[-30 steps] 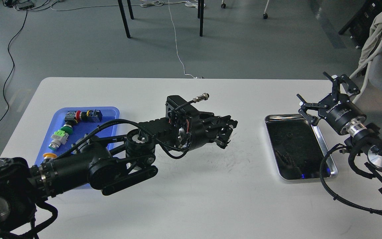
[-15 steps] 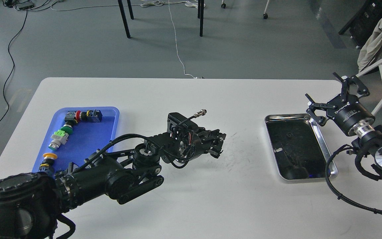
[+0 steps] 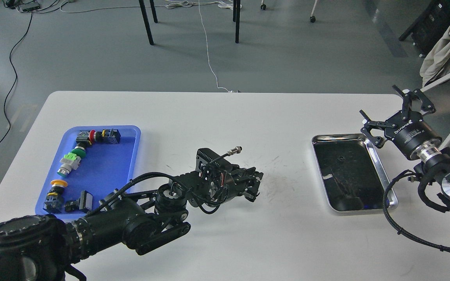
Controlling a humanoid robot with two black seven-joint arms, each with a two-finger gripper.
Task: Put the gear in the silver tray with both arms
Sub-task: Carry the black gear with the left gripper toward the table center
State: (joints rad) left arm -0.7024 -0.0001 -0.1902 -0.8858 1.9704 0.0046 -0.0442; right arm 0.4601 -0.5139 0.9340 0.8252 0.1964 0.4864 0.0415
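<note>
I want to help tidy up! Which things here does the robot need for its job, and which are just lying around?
For the job:
- shiny rectangular steel tray
- left arm's black claw tool
- right arm's black claw tool

Just lying about:
- blue plastic tray holding coloured push-button switches
- white cable on the grey floor

White table (image 3: 248, 234) with faint dark scuffs near the middle. The silver tray (image 3: 381, 171) has a shiny steel rim and a dark, mirror-like floor. The blue plastic tray (image 3: 131, 134) holds push buttons: red (image 3: 92, 135), green (image 3: 78, 150), lime green (image 3: 69, 160) and yellow (image 3: 59, 182) caps on black or grey bodies. Both arms are black with silver wrist rings; the left one (image 3: 217, 183) shows some red wires. Grey floor, white cable (image 3: 208, 58).
</note>
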